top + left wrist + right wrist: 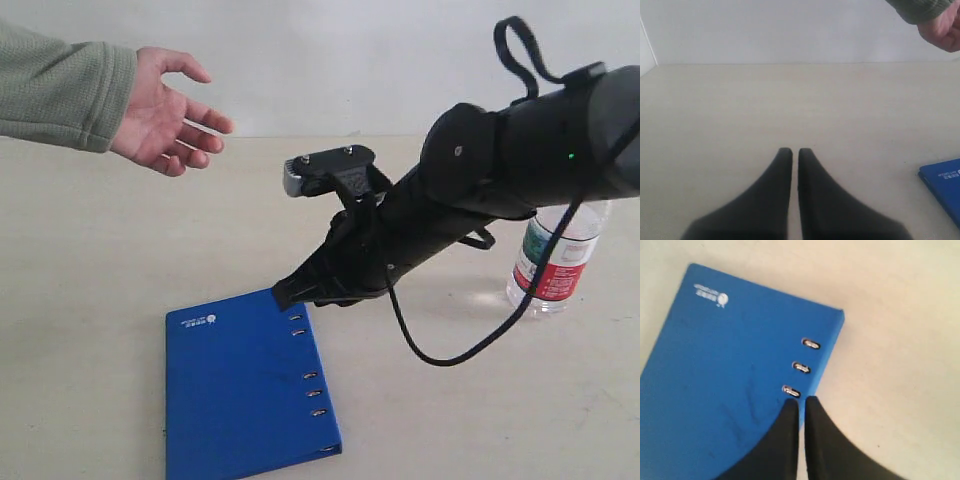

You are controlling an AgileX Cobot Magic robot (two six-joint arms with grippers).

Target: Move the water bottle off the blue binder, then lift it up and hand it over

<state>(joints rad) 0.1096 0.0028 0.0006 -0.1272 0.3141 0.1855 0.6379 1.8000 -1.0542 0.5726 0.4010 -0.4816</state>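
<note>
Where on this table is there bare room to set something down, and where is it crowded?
Bare: the table between the person's hand and the blue binder, and the stretch between binder and water bottle. Crowded: the binder's ring edge, where the jaws of the right arm hang.

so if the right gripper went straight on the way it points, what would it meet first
Most likely the blue binder, at its ring-slot edge; the right gripper points down at it. Depth is unclear, so it could land on the table beside.
</note>
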